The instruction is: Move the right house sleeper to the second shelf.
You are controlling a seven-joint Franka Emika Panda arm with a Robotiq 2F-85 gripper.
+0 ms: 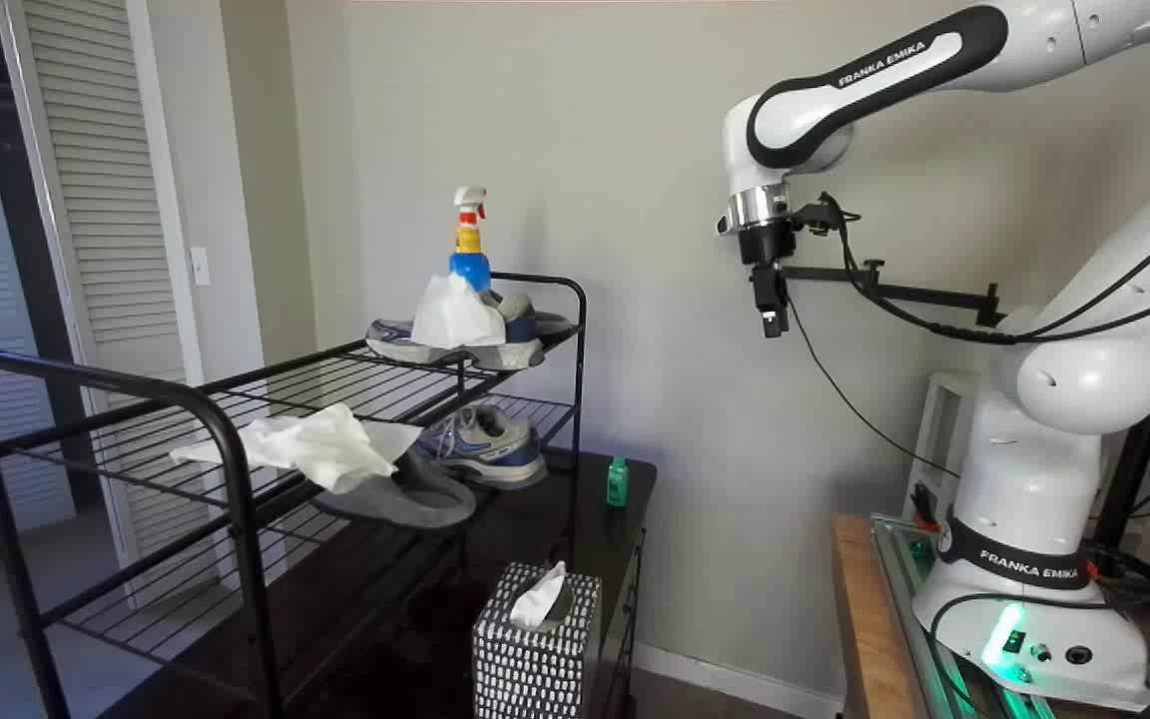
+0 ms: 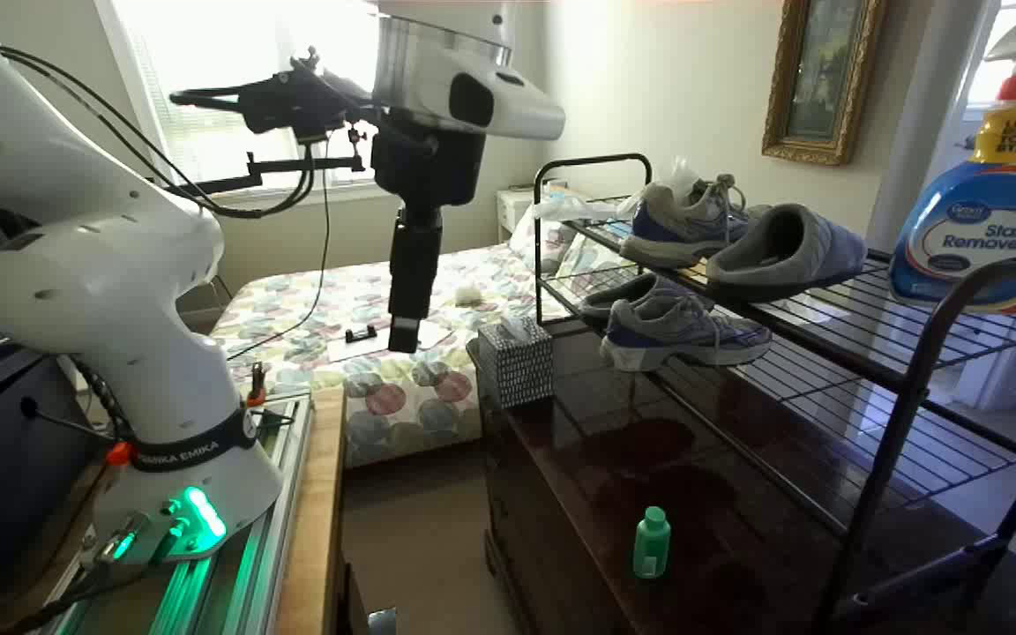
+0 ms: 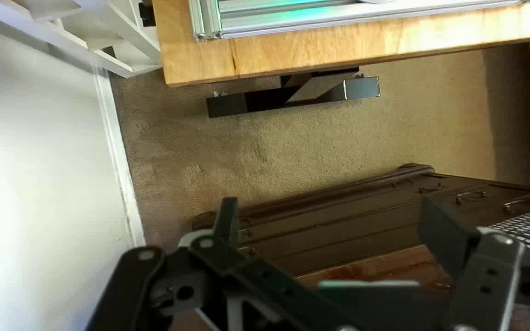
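2 grey slippers (image 2: pixel 817 256) rest on the black wire rack (image 2: pixel 918 362). The upper slipper shows a dark round mouth and a darker sole; it sits on the upper shelf (image 2: pixel 834 351). The lower slipper (image 1: pixel 405 504) is on the lower shelf (image 2: pixel 746 454), toward 8 o'clock from it in an exterior view. I can't tell which is the right. I count 2 blue-and-grey sneakers (image 2: pixel 676 234), 1 per shelf; 2 white tissues (image 1: pixel 325 444) up top, 1 more poking from 1 patterned tissue box (image 2: pixel 515 366); 1 stain-remover bottle (image 2: pixel 967 229); and 1 green bottle (image 2: pixel 652 545) on the dark desk (image 2: pixel 596 476). Toward 9 o'clock from the upper slipper hangs the gripper (image 2: pixel 404 342), its 2 fingers (image 3: pixel 444 234) spread.
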